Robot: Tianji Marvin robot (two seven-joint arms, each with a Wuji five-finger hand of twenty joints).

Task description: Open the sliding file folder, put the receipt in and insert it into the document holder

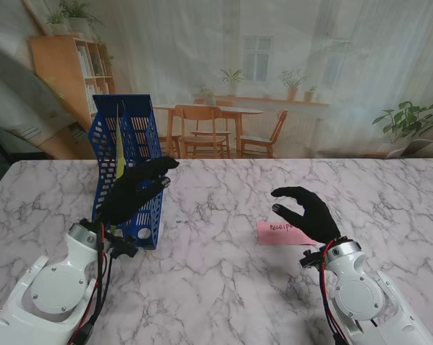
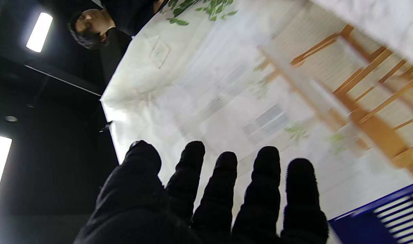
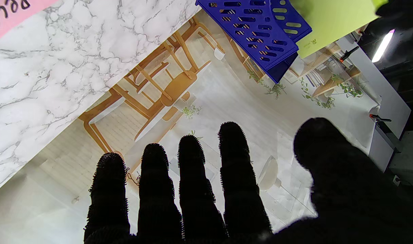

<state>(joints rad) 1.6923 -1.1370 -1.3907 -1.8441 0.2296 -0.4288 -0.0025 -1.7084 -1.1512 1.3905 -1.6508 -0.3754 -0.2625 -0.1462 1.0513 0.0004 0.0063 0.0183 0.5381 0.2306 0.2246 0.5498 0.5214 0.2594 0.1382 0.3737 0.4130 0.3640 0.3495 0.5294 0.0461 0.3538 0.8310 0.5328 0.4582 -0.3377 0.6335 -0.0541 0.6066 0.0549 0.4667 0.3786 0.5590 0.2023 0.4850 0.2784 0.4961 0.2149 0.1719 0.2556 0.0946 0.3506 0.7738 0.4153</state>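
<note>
A white, grey-veined marble table [image 1: 223, 287] is seen. On its left stands a blue slotted plastic document holder [image 1: 133, 176], with a thin yellow-green file folder [image 1: 120, 147] upright inside. A pink paper receipt [image 1: 279, 231] lies flat at the right. Both black-gloved hands, left hand [image 1: 133, 190] and right hand [image 1: 306, 212], are spread and grip nothing.
</note>
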